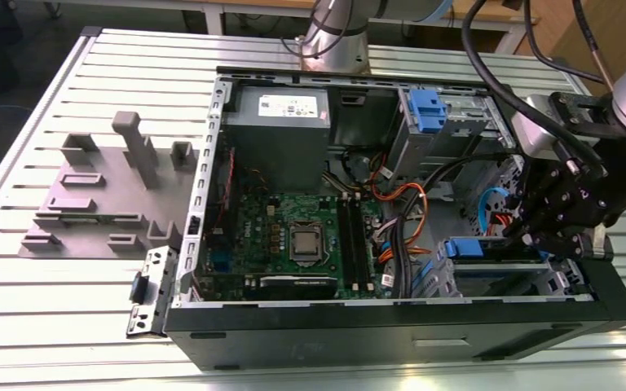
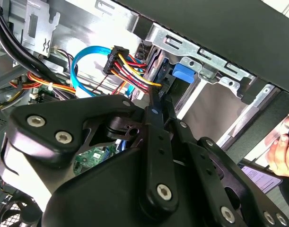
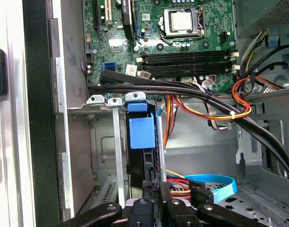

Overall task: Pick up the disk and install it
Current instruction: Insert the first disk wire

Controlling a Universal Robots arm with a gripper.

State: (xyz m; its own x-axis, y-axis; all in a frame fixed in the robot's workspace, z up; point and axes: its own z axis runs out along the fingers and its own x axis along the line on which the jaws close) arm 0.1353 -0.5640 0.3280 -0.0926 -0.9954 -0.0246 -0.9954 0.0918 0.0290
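Observation:
The disk (image 1: 476,248) stands on edge in the lower drive cage (image 1: 509,281) at the front corner of the open computer case, on the exterior view's right. Its blue plastic end (image 3: 141,132) faces the motherboard, and the dark body runs back toward me. My gripper (image 1: 536,240) reaches into the case from the exterior view's right and is shut on the disk's rear end (image 3: 143,170). In the second wrist view the gripper (image 2: 156,97) points at the disk's blue rail (image 2: 182,73) inside the metal cage.
Orange, red and yellow power wires (image 3: 215,113) and a blue flat cable (image 2: 83,59) crowd the space beside the cage. The motherboard (image 1: 291,236) and a grey power supply (image 1: 291,106) lie further in. A grey fixture (image 1: 107,187) sits on the table. A person's hand (image 2: 282,151) is nearby.

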